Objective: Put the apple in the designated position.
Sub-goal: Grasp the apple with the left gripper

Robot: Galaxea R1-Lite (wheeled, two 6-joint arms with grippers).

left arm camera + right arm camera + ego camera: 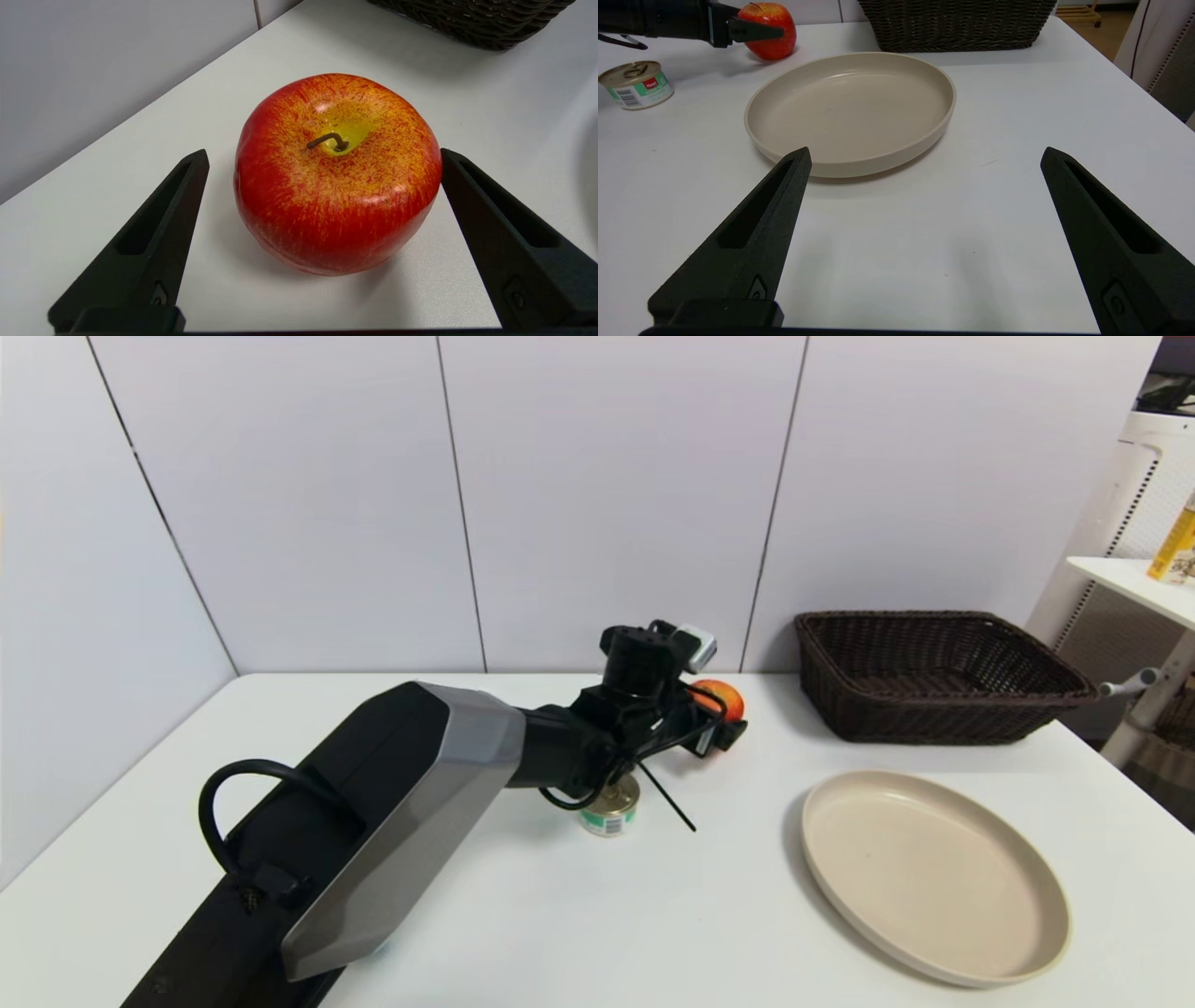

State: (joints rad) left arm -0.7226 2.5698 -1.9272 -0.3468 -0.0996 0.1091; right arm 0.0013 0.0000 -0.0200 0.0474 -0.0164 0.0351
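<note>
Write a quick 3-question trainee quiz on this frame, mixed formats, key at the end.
1. True or false: the left gripper is already shut on the apple.
2. Multiple choice: the apple sits on (A) the beige plate, (B) the wicker basket, (C) the white table.
3. Fill in: the small tin can stands partly under the ____ arm.

Key
1. False. The fingers are spread on either side of the apple; one shows a clear gap, the other sits at its edge.
2. C. It rests upright on the tabletop near the back wall, beside the basket.
3. Left. The right gripper hangs open near the plate, idle.
</note>
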